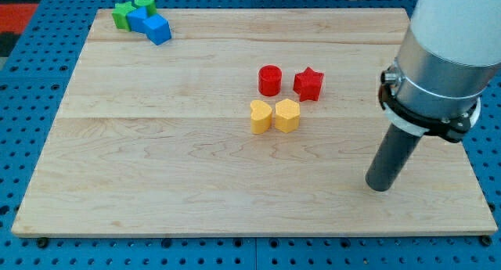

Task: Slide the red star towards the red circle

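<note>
The red star (pixel 308 84) lies right of the board's middle, just to the right of the red circle (pixel 269 80), with a small gap between them. My tip (pixel 380 187) rests on the board at the view's lower right, well below and to the right of the red star, apart from every block.
A yellow heart (pixel 261 116) and a yellow hexagon (pixel 287 115) sit side by side just below the red pair. At the view's top left a green star (pixel 121 14), a green circle (pixel 144 1) and two blue blocks (pixel 149 23) cluster together. The wooden board (pixel 156 168) lies on a blue pegboard.
</note>
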